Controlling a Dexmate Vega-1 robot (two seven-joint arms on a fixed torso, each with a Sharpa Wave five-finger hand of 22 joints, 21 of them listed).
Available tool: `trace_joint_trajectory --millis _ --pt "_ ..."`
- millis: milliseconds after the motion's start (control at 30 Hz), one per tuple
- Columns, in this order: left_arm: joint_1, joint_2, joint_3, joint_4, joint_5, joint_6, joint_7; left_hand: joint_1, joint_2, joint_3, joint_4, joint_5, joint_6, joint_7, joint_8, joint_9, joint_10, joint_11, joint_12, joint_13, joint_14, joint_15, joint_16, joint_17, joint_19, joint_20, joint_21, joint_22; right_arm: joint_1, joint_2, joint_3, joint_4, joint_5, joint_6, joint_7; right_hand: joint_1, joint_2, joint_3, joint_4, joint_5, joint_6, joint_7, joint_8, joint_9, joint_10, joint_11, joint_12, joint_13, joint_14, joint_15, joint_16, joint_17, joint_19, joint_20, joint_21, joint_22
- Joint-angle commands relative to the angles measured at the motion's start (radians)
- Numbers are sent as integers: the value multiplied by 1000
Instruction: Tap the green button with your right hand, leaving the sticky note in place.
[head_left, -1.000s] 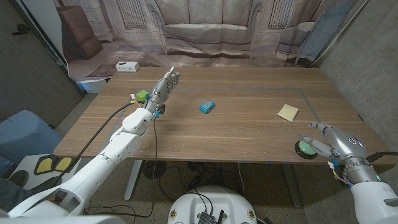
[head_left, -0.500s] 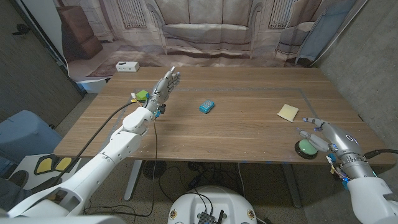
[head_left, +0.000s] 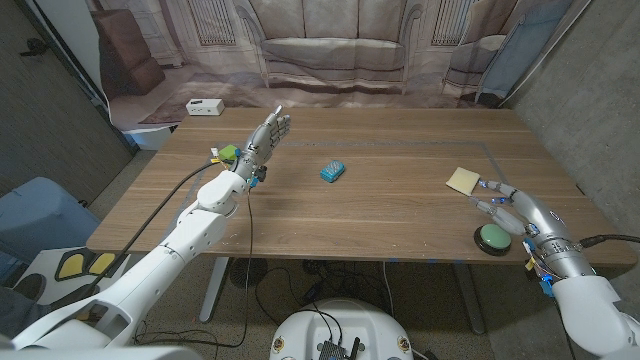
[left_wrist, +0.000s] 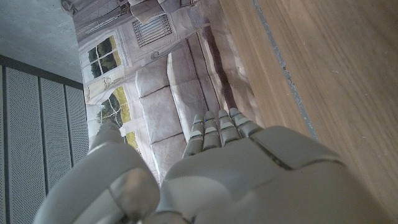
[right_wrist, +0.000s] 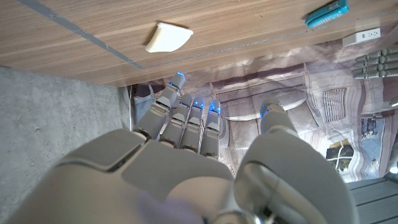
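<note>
The green button (head_left: 492, 237), a round green cap on a dark base, sits near the table's front edge at the right. My right hand (head_left: 512, 212) is just behind and to the right of it, with fingers spread and nothing in them; its fingertips reach toward the yellow sticky note (head_left: 462, 180). From the right wrist view the note (right_wrist: 168, 36) lies on the wood beyond the fingers (right_wrist: 186, 118). The hand does not touch the button. My left hand (head_left: 266, 135) is raised over the table's far left, fingers straight and apart, holding nothing.
A small blue object (head_left: 334, 171) lies mid-table. A green and yellow item (head_left: 228, 153) sits beside my left wrist. A white box (head_left: 205, 106) stands on the table's far left corner. A thin taped line (head_left: 497, 160) runs along the right side.
My right hand has moved away from the table's front edge, from beside the button to behind it, with its fingers closer to the sticky note. The left arm, note and button stayed still.
</note>
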Motion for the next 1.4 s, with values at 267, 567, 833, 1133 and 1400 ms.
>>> trace_joint_trajectory --millis 267,567,833,1133,1400 --pt "8 5 1 -14 -1 9 3 0 12 -1 -5 -3 9 -3 -2 2 3 -1 -2 2 2 -5 -2 5 -3 2 2 5 89 -35 -19 94 159 130 39 -7 2 13 -3 -2 -10 0 -4 3 -12 1 -3 3 -17 9 -5 4 -16 -1 -5 3" --pt "8 5 4 -12 -2 10 -3 0 12 -2 -5 -3 9 -4 -2 2 3 -4 -2 2 3 -5 -1 5 -3 2 2 5 129 -55 -31 134 241 169 67 -7 1 16 -3 -2 -25 0 -8 3 -20 4 -4 3 -25 12 -7 4 -23 1 -6 3" --pt "3 0 5 5 -7 2 -14 0 12 -2 -6 -4 12 -8 -1 2 3 -1 -3 2 3 -7 -2 5 -4 3 2 5 210 -72 -74 187 338 218 92 -11 1 18 -2 -4 -38 -8 -10 3 -20 2 -2 4 -2 8 4 6 -6 3 1 3" --pt "6 5 -2 12 -14 -4 -22 -1 13 -2 -7 -4 13 -11 -1 2 4 -5 -2 2 4 -7 -1 5 -5 3 1 5 290 -106 -129 237 435 235 114 -14 0 19 -1 -5 -50 -9 -12 3 -26 4 -3 4 7 8 8 7 -1 4 3 3" --pt "8 13 -10 16 -23 -4 -28 -1 14 -3 -7 -4 15 -12 0 2 4 -7 -3 2 4 -7 -1 5 -5 4 1 5 336 -133 -167 264 501 240 121 -17 0 21 0 -6 -53 -6 -9 4 -24 7 0 4 29 4 17 9 11 7 7 3"
